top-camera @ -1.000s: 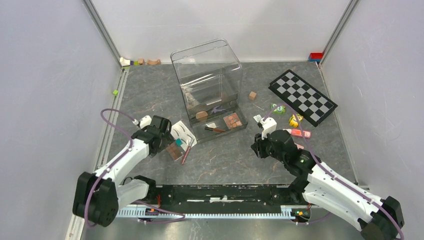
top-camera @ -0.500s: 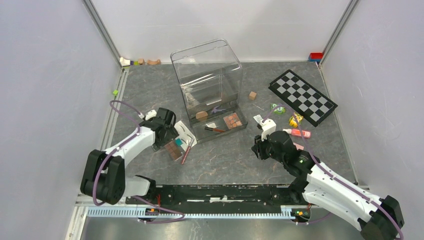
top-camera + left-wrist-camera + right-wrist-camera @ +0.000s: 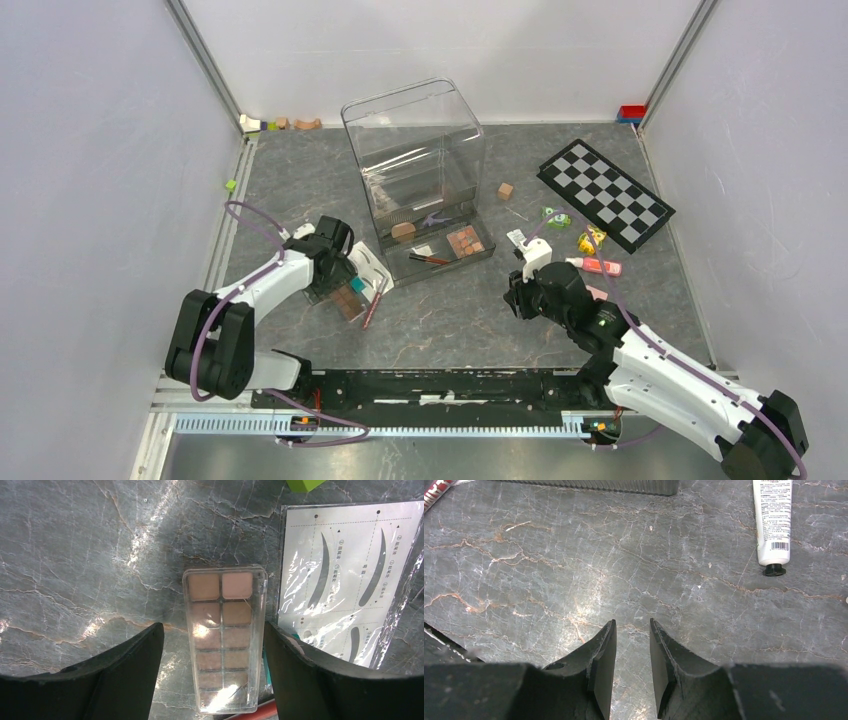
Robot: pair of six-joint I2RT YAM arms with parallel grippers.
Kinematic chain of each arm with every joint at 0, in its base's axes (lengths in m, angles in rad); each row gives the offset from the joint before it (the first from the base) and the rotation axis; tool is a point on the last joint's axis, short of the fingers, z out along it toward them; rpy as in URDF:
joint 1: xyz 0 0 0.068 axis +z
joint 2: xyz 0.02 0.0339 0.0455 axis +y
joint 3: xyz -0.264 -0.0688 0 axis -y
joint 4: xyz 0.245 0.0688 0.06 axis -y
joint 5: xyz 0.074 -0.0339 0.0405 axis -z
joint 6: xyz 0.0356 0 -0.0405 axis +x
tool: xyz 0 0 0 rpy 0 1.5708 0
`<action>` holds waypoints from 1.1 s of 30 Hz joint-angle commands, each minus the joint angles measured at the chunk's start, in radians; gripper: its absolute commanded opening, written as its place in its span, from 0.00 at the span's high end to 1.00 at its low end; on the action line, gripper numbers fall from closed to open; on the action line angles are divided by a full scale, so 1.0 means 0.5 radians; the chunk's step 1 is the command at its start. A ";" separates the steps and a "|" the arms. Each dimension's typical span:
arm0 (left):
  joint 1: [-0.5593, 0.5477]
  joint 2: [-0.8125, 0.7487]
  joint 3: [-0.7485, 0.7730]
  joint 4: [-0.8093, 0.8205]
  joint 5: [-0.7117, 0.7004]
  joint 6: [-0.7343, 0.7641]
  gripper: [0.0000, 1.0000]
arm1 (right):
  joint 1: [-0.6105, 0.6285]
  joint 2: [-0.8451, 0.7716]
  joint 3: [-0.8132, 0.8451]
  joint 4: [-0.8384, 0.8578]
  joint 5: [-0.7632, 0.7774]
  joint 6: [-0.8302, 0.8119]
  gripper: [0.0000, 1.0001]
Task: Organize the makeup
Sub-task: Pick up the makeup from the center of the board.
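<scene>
1. The left pincer (image 3: 214,630) hung wide open over a brown eyeshadow palette (image 3: 224,640), one finger on either side, gripping nothing.
2. That palette lay flat on the marbled surface (image 3: 75,555). The white eyebrow card (image 3: 345,580) sat just beside it, crowding the finger on that side.
3. A red pencil (image 3: 252,713) ran past the palette's near end, and a green cube (image 3: 305,484) sat beyond the card.
4. The right pincer (image 3: 630,630) hovered low over bare stone, its fingers a narrow gap apart with nothing between them.
5. A white tube (image 3: 771,525) lay ahead of it, off to one side and well apart.
6. The clear organizer (image 3: 415,150) stood mid-surface, with a second palette (image 3: 465,241) and a brush (image 3: 430,259) in its front tray.
7. The checkerboard (image 3: 604,194) lay beyond the right arm.
</scene>
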 commanded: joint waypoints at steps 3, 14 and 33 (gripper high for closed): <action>0.009 0.017 0.004 0.003 -0.047 -0.053 0.21 | 0.003 0.004 -0.023 0.030 0.025 -0.017 0.63; 0.012 -0.179 -0.063 -0.070 -0.159 -0.069 0.34 | 0.003 -0.063 -0.030 -0.019 0.041 -0.020 0.63; 0.016 0.038 -0.120 0.021 -0.035 -0.114 0.27 | 0.003 -0.072 0.027 -0.063 0.038 -0.037 0.62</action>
